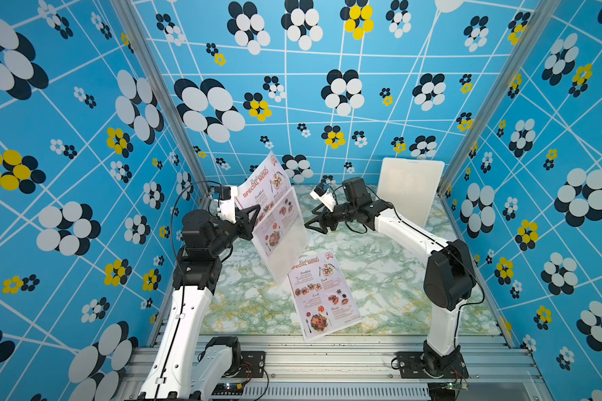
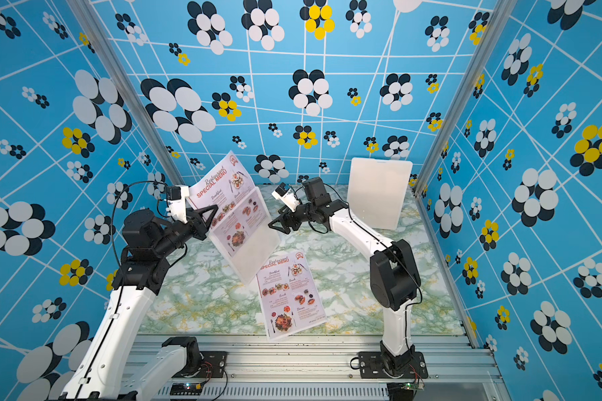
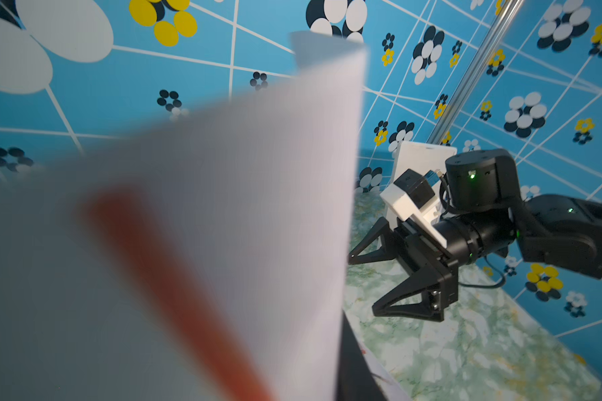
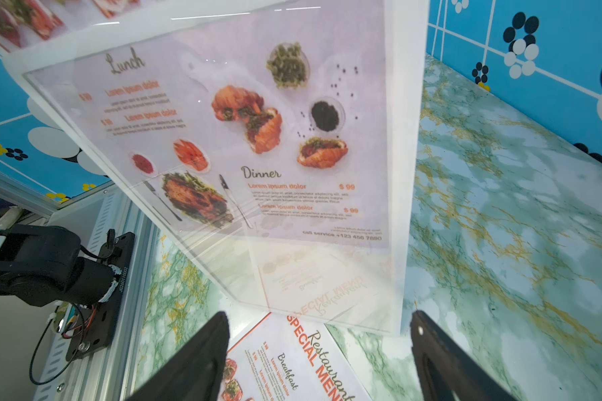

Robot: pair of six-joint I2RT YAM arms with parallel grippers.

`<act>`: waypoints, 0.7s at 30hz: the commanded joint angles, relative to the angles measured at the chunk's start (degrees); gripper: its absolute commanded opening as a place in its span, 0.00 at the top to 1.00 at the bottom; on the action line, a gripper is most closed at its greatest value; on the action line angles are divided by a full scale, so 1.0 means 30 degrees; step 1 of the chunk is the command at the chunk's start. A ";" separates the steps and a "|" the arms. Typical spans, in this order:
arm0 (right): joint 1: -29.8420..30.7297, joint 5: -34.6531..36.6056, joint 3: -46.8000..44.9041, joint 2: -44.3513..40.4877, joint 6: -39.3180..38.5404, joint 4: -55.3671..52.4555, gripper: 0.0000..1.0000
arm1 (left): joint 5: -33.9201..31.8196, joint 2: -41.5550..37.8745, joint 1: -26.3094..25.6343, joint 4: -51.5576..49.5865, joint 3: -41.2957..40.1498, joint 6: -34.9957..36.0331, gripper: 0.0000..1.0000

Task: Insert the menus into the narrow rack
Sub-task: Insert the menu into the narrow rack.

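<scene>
One of the menus (image 1: 268,187) stands partly inside the narrow rack (image 1: 287,250), a clear tilted holder at mid-table; its headed top sticks out above. In both top views my left gripper (image 1: 255,223) is at that menu's left edge, fingers nearly closed on the sheet. In the left wrist view the menu's blank back (image 3: 258,208) fills about the left half of the frame and only one dark finger (image 3: 351,364) of my left gripper shows. A second menu (image 1: 322,295) lies flat near the front. My right gripper (image 1: 313,217) hangs open and empty just right of the rack (image 4: 327,277).
A white board (image 1: 409,191) leans against the back wall at the right. The marble-patterned table (image 1: 379,277) is walled in by blue flowered panels. An aluminium rail (image 1: 327,357) with both arm bases runs along the front edge.
</scene>
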 commanded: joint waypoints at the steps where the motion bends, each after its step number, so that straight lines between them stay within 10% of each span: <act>1: 0.0145 0.0320 -0.0493 -0.0942 -0.0172 0.0196 0.16 | -0.0414 0.0385 -0.0118 -0.0197 0.1406 0.0615 0.52; 7: 0.0145 0.0469 -0.0728 -0.1145 -0.0213 0.0190 0.16 | -0.0490 0.0862 -0.0082 -0.0790 0.2305 0.1454 0.49; 16: 0.0146 0.0468 -0.0563 -0.1124 -0.0201 0.0185 0.16 | 0.0078 0.0789 -0.0156 -0.0966 0.1860 0.1979 0.96; 21: 0.0175 0.0467 -0.0530 -0.1051 -0.0113 0.0189 0.16 | 0.0081 0.0510 -0.0156 -0.1029 0.1490 0.2129 1.00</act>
